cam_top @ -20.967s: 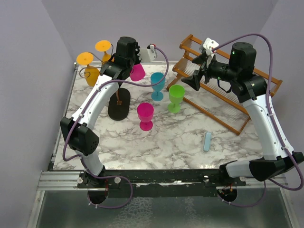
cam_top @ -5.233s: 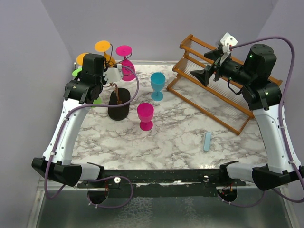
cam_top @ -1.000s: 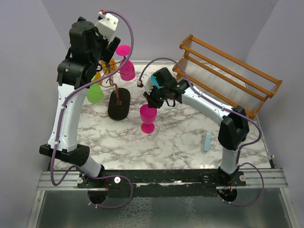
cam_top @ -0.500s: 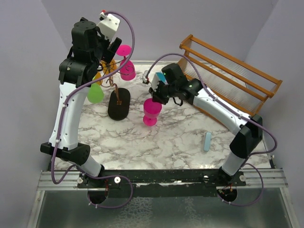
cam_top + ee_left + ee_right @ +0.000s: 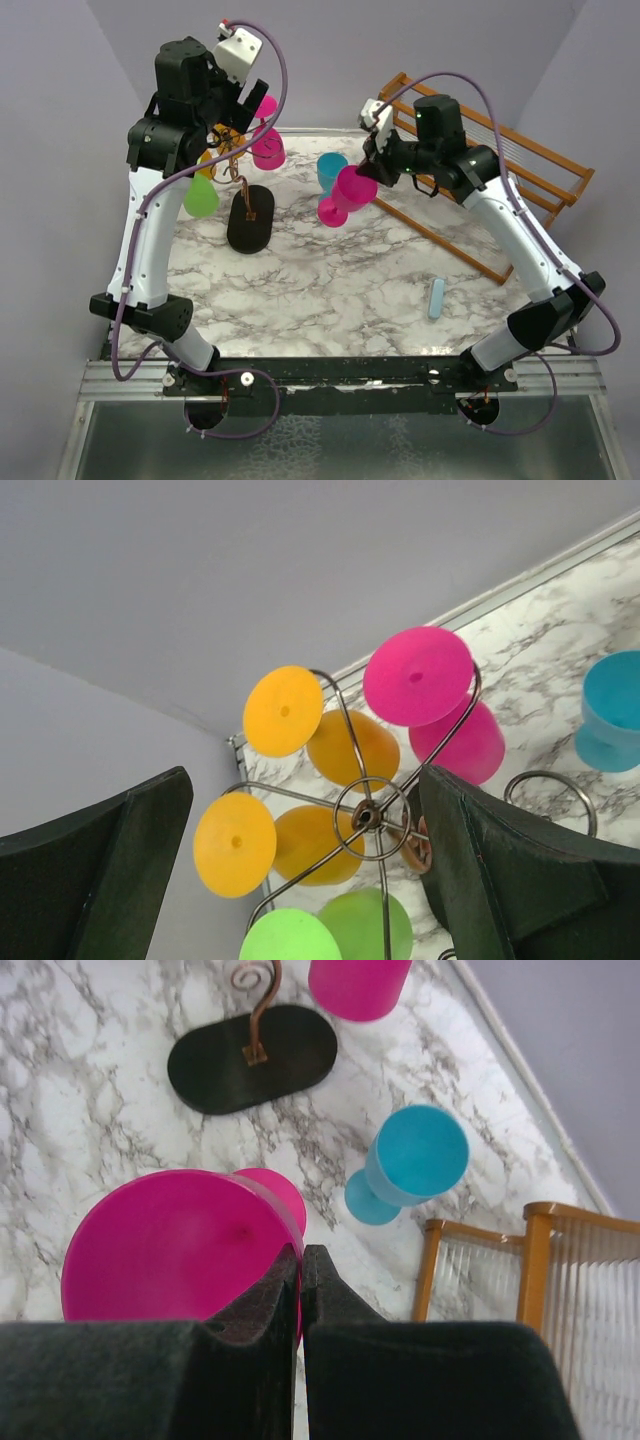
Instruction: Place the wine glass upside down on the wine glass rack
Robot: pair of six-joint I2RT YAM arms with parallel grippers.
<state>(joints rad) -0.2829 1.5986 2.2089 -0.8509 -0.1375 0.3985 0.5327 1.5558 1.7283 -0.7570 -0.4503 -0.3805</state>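
Observation:
The magenta wine glass [image 5: 350, 190] hangs tilted above the marble table, its foot pointing down-left. My right gripper [image 5: 373, 172] is shut on its rim; in the right wrist view the jaws [image 5: 301, 1260] pinch the wall of the bowl [image 5: 165, 1245]. At the back left stands the wine glass rack [image 5: 236, 170], a wire tree on a black oval base [image 5: 249, 218]. Upside down on it hang a magenta [image 5: 418, 675], two orange [image 5: 283, 710] and a green glass [image 5: 290, 938]. High above its hub [image 5: 368, 815], my left gripper [image 5: 246, 98] is open and empty.
A blue glass [image 5: 330, 170] stands upright on the table just behind the held glass, also in the right wrist view [image 5: 415, 1155]. The brown wooden slatted rack [image 5: 520, 170] fills the back right. A small pale blue bar [image 5: 436, 298] lies front right.
My right gripper has lifted the magenta glass off the table and carried it back and to the right, tilting it. The left arm has moved up and sideways and opened its gripper.

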